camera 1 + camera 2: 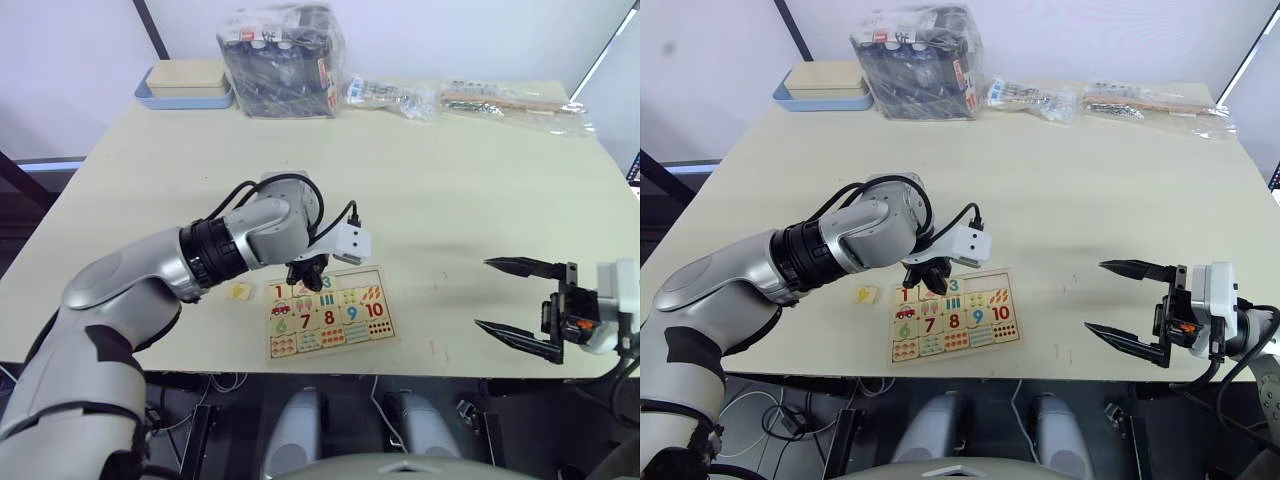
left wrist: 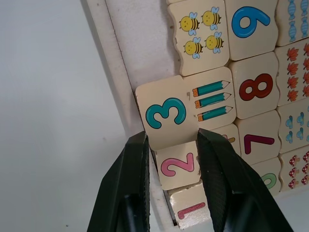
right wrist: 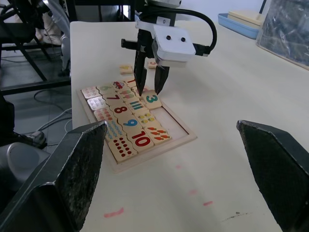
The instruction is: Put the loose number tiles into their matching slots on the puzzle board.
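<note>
Pale wooden puzzle board (image 1: 385, 330) lay near the table's (image 1: 450, 180) front edge. Over its top row hung the left gripper (image 2: 170, 159), black fingers narrowly parted, pinching the teal 3 tile (image 2: 165, 115) by its sides. Another loose tile (image 1: 240, 291) rested left of the board. Well off to the right, the right gripper (image 1: 520, 298) gaped wide, empty.

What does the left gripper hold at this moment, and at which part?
The left gripper stands over the puzzle board, its fingers gripping the 3 tile by its sides. The right gripper is open, empty.
</note>
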Robot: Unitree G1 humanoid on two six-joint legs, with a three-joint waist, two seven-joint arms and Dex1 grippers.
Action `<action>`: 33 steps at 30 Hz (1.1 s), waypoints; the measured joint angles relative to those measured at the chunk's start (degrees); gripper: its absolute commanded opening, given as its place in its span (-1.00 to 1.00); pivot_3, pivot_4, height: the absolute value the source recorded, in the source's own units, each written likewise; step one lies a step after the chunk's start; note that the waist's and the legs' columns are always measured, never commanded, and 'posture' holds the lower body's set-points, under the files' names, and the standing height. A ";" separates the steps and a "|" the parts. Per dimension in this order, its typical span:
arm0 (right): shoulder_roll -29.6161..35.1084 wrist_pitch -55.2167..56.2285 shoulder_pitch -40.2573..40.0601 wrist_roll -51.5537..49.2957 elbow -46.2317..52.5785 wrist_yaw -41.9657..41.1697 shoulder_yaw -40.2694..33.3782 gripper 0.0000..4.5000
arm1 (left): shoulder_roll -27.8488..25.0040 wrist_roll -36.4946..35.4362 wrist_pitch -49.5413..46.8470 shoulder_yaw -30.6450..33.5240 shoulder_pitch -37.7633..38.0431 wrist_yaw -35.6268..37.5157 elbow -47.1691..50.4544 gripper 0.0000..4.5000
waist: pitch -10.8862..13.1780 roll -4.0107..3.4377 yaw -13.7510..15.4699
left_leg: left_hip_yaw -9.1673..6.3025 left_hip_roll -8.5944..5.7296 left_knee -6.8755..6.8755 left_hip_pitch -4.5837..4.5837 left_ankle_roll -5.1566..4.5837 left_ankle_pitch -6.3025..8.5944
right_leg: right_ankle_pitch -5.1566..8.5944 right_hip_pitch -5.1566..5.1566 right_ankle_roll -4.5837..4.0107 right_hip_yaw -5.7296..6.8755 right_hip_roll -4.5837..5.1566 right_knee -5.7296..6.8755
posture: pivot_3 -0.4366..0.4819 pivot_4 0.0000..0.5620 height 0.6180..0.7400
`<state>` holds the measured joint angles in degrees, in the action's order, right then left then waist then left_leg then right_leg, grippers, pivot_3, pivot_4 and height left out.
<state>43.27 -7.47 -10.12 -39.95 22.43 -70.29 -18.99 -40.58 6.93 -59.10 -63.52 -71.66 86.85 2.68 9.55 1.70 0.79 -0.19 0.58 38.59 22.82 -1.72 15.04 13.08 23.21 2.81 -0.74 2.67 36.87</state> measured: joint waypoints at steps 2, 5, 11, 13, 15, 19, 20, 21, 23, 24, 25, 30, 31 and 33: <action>0.00 -0.02 -0.08 0.00 0.00 0.11 0.00 1.00 | 0.00 0.13 -0.01 0.00 0.03 0.01 0.05 -0.59 | 0.00 0.00 0.00 | 0.00 0.00 0.00 0.00 0.00 0.00 | 0.00 0.00 0.00 0.00 0.00 0.00 | -0.05 -0.47 1.00; 0.00 -0.04 -0.08 -0.02 0.01 0.44 0.00 1.00 | 0.00 0.33 -0.01 0.00 0.05 0.02 0.04 -0.59 | 0.00 0.00 0.00 | 0.00 0.00 0.01 0.00 0.00 0.00 | 0.00 0.00 0.00 0.00 0.00 0.01 | -0.05 -0.47 1.00; 0.01 -0.12 -0.06 -0.04 0.02 0.62 0.00 1.00 | 0.01 0.35 -0.19 0.01 0.06 0.03 0.10 -0.59 | 0.00 0.00 0.00 | 0.00 0.00 0.02 0.00 0.00 0.00 | 0.00 0.00 0.00 0.00 0.00 0.02 | -0.05 -0.47 1.00; 0.01 -0.21 0.03 -0.05 0.02 0.67 0.00 1.00 | 0.06 0.35 -0.31 0.01 0.06 0.03 0.11 -0.59 | 0.00 0.00 0.00 | 0.00 0.00 0.02 0.00 0.00 0.00 | 0.00 0.00 0.00 0.00 0.00 0.02 | -0.05 -0.47 1.00; 0.01 -0.41 0.08 -0.06 0.02 0.67 0.00 1.00 | 0.10 0.35 -0.47 0.01 0.06 0.07 0.13 -0.59 | 0.00 0.00 0.00 | 0.00 0.00 0.02 0.00 0.00 0.00 | 0.00 0.00 0.00 0.00 0.00 0.02 | -0.05 -0.47 1.00; 0.01 -0.46 0.08 -0.05 0.02 0.66 0.00 1.00 | 0.22 0.34 -1.01 0.01 0.06 0.13 0.19 -0.59 | 0.00 0.00 0.00 | 0.00 0.00 0.03 0.00 0.00 0.00 | 0.00 0.00 0.00 0.00 0.00 0.02 | -0.05 -0.47 1.00; 0.01 -0.46 0.08 -0.03 0.02 0.66 0.00 1.00 | 0.22 0.34 -1.21 0.01 0.06 0.13 0.24 -0.59 | 0.00 0.00 0.00 | 0.00 0.00 0.03 0.00 0.00 0.00 | 0.00 0.00 0.00 0.00 0.00 0.02 | -0.05 -0.47 1.00; 0.00 -0.46 0.08 -0.02 0.02 0.67 0.00 1.00 | 0.21 0.35 -1.35 0.01 0.06 0.13 0.34 -0.59 | 0.00 0.00 0.00 | 0.00 0.00 0.03 0.00 0.00 0.00 | 0.00 0.00 0.00 0.00 0.00 0.02 | -0.05 -0.47 1.00; 0.00 -0.46 0.10 0.01 0.02 0.69 0.00 1.00 | 0.21 0.35 -1.39 0.01 0.06 0.13 0.38 -0.59 | 0.00 0.00 0.00 | 0.00 0.00 0.03 0.00 0.00 0.00 | 0.00 0.00 0.00 0.00 0.00 0.02 | -0.05 -0.47 1.00; 0.00 -0.46 0.12 0.02 0.01 0.71 0.00 1.00 | 0.21 0.35 -1.40 0.01 0.06 0.13 0.38 -0.59 | 0.00 0.00 0.00 | 0.00 0.00 0.03 0.00 0.00 0.00 | 0.00 0.00 0.00 0.00 0.00 0.02 | -0.05 -0.47 1.00; 0.00 -0.46 0.13 0.03 0.02 0.74 0.00 1.00 | 0.21 0.35 -1.40 0.01 0.06 0.13 0.38 -0.59 | 0.00 0.00 0.00 | 0.00 0.00 0.03 0.00 0.00 0.00 | 0.00 0.00 0.00 0.00 0.00 0.02 | -0.05 -0.47 1.00; 0.00 -0.46 0.14 0.06 0.02 0.85 0.01 1.00 | 0.21 0.35 -1.40 0.01 0.06 0.13 0.38 -0.59 | 0.00 0.00 0.00 | 0.00 0.00 0.03 0.00 0.00 0.00 | 0.00 0.00 0.00 0.00 0.00 0.03 | -0.05 -0.47 1.00; 0.00 -0.46 0.14 0.06 0.02 0.86 0.01 1.00 | 0.21 0.35 -1.40 0.01 0.06 0.12 0.38 -0.59 | 0.00 0.00 0.00 | 0.00 0.00 0.03 0.00 0.00 0.00 | 0.00 0.00 0.00 0.00 0.00 0.02 | -0.05 -0.47 1.00; 0.00 -0.46 0.14 0.15 0.02 0.90 0.01 1.00 | 0.21 0.35 -1.40 0.02 0.06 0.11 0.38 -0.59 | 0.00 0.00 0.00 | 0.00 0.00 0.03 0.00 0.00 0.00 | 0.00 0.00 0.00 0.00 0.00 0.03 | -0.05 -0.47 1.00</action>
<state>43.28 -7.93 -9.98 -39.80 22.45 -69.39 -18.98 -40.36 7.28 -60.50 -63.50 -71.60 86.96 3.06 9.55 1.70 0.79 -0.19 0.58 38.62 22.82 -1.72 15.04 13.08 23.21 2.81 -0.75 2.67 36.89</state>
